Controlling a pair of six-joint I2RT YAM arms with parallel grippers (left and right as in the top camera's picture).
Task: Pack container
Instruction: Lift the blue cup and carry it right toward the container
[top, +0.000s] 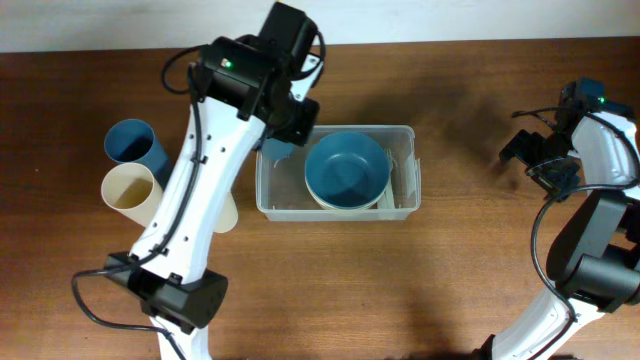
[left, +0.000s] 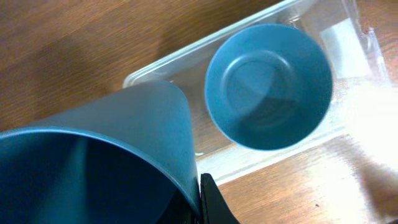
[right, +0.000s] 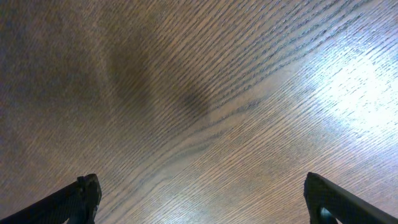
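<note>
While the left gripper (top: 285, 135) is clamping: blue cup (left: 93, 168), pinched by its wall.
Below the jaws: container (top: 400, 130) is lying with its near end underneath, long axis running away past the blue bowl (left: 267, 87).
Right gripper (right: 199, 199): hanging wide open, well apart from it.
Nearer arm: left.

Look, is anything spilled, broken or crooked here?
Nothing stands out. The round blue plastic bowl sits upright in the clear rectangular plastic container, and the left gripper holds a blue plastic cup over its other end. No spills or damage.
</note>
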